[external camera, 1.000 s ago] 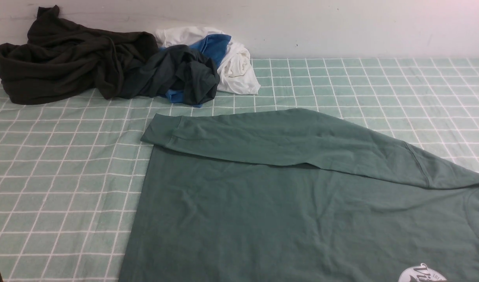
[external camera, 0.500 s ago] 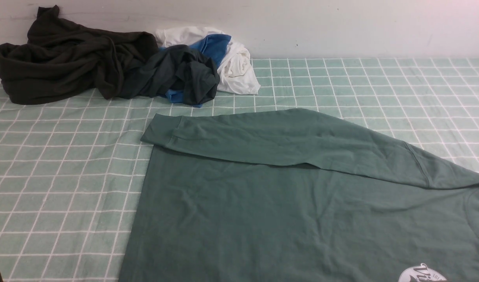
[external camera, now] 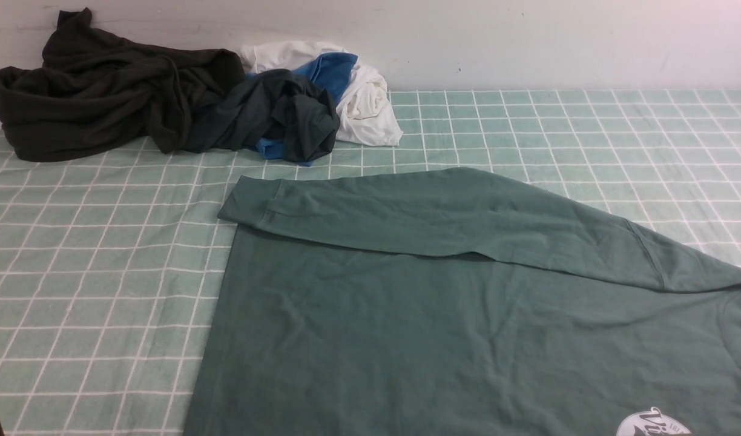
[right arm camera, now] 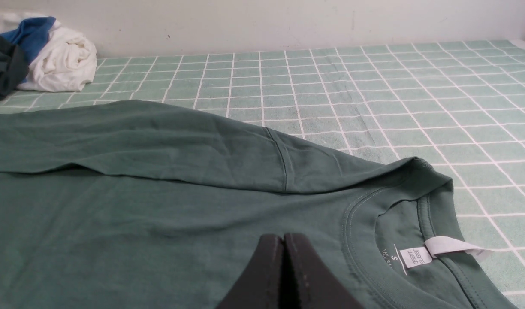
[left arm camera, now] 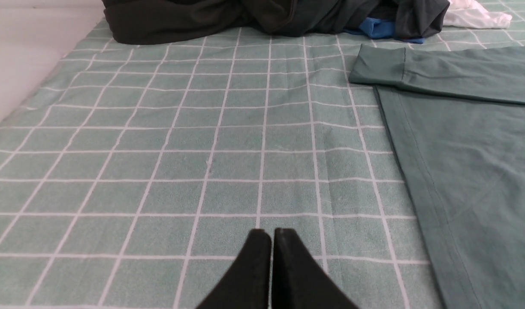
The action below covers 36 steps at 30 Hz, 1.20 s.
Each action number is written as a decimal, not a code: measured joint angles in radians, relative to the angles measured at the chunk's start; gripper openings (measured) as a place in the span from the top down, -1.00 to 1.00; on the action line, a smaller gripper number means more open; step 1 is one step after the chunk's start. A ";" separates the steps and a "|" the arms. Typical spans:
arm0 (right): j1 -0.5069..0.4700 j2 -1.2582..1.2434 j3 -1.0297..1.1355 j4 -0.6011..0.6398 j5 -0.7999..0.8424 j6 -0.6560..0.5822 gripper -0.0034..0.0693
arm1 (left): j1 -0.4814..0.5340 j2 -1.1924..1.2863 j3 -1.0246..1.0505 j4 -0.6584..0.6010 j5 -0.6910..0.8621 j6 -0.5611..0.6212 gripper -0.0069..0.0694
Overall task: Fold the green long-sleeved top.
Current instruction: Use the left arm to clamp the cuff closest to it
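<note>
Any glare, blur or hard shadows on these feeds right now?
Front view: soft even light, no glare; green long-sleeved top casts only a thin shadow under its folded sleeve. Left wrist view: checked cloth crisp past the left gripper. Right wrist view: neck label sharp beyond the right gripper.

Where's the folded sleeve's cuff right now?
Front view, left of centre: the cuff lies at the far left corner of the green long-sleeved top, nearer than the dark clothes pile.

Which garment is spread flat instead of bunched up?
The green long-sleeved top, nearest the camera, one sleeve folded across its body. The dark brown garment, blackish-green garment, white cloth and blue cloth lie crumpled in a heap by the wall.
</note>
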<state>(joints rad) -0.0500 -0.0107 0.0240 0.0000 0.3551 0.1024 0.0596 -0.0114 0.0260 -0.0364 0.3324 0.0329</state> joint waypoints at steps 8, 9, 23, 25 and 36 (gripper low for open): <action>0.000 0.000 0.000 0.034 0.000 0.000 0.94 | 0.000 0.000 0.003 -0.155 -0.111 -0.008 0.83; 0.000 0.000 0.000 0.038 0.000 0.000 0.94 | 0.000 0.000 0.003 -0.155 -0.111 -0.011 0.83; 0.000 0.000 0.000 0.687 0.007 0.065 0.94 | 0.000 0.000 0.003 -0.840 -0.257 -0.111 0.83; 0.000 0.000 -0.001 0.848 0.000 0.071 0.94 | 0.000 0.000 0.003 -0.866 -0.260 -0.097 0.83; 0.000 0.000 0.001 0.980 -0.148 -0.079 0.94 | 0.000 0.006 -0.124 -0.901 -0.038 0.163 0.83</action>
<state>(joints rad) -0.0500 -0.0107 0.0249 0.9805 0.2076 0.0230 0.0596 -0.0051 -0.0976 -0.9372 0.2948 0.1959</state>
